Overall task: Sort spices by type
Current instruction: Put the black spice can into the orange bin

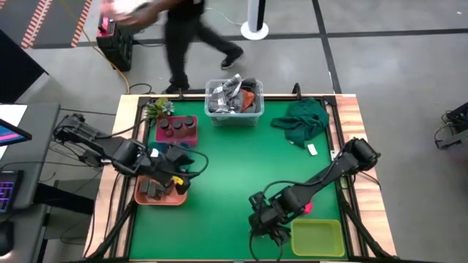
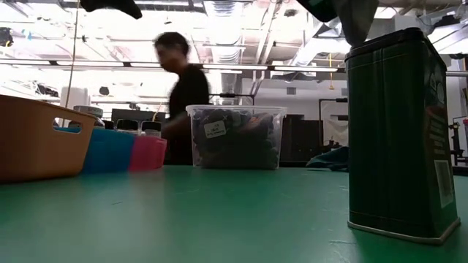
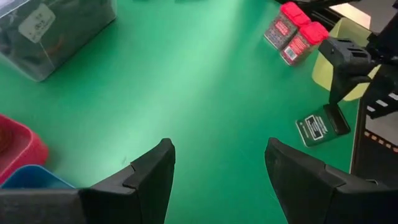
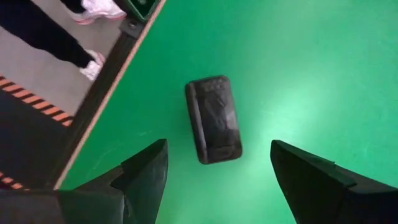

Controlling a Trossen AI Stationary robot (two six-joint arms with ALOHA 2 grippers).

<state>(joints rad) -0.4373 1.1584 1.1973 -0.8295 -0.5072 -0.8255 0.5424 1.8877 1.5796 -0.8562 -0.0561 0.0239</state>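
Upright on the desk [image 4: 298, 74] near the front edge: tin [image 4: 214, 118], beneath the right gripper [image 4: 217, 171]. Jaws wide, empty. Probably stiff, light, slick; best pinched across narrow sides. Left gripper [image 3: 217, 168] wide too.

The green surface [image 1: 234, 168] carries a clear bin [image 1: 234, 106] at its far edge, a green cloth [image 1: 301, 120] beside it, pink [image 1: 177, 130], blue [image 1: 170, 155] and orange [image 1: 161, 193] trays along the left edge, a yellow tray [image 1: 318, 237] at the near right corner, and a dark tin [image 4: 213, 118] standing upright near the front edge.
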